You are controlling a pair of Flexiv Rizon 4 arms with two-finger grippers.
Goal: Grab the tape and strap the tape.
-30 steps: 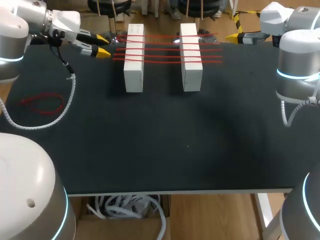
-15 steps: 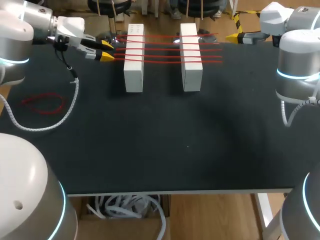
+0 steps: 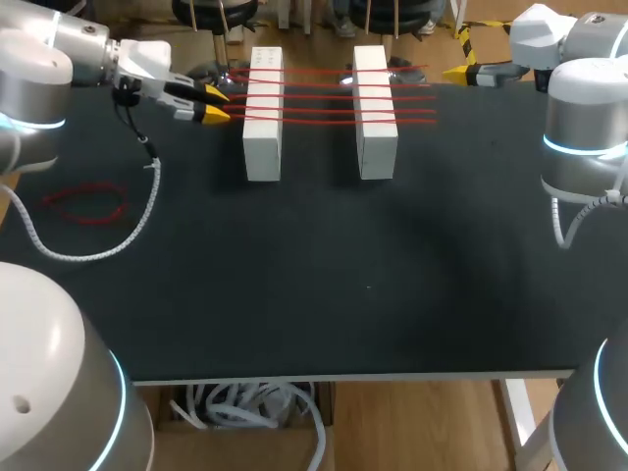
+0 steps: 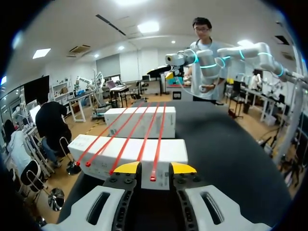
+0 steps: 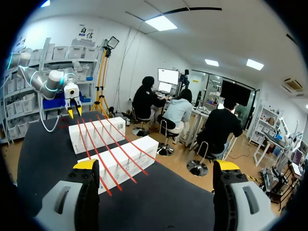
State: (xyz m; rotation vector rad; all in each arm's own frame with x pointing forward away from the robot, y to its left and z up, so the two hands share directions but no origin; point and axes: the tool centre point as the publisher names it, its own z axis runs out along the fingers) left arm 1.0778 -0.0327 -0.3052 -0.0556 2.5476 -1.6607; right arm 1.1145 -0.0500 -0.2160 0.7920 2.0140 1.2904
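Note:
Two white blocks (image 3: 263, 137) (image 3: 377, 137) stand side by side at the table's back. Several red straps (image 3: 319, 96) run across both. My left gripper (image 3: 216, 104) sits just left of the left block, level with the strap ends. In the left wrist view the nearest strap's end (image 4: 153, 177) lies between the yellow fingertips (image 4: 127, 167), which stand narrowly apart on either side of it. My right gripper (image 3: 459, 72) hangs at the back right, past the straps' other ends. It is wide open and empty in the right wrist view (image 5: 156, 166).
A loose red strap loop (image 3: 83, 204) lies on the black table (image 3: 353, 275) at the left. The left arm's white coiled cable (image 3: 98, 250) droops over the mat near the loop.
My left gripper has slid right toward the left block's strap ends, and its fingers have drawn closer together. The right arm has stayed where it was.

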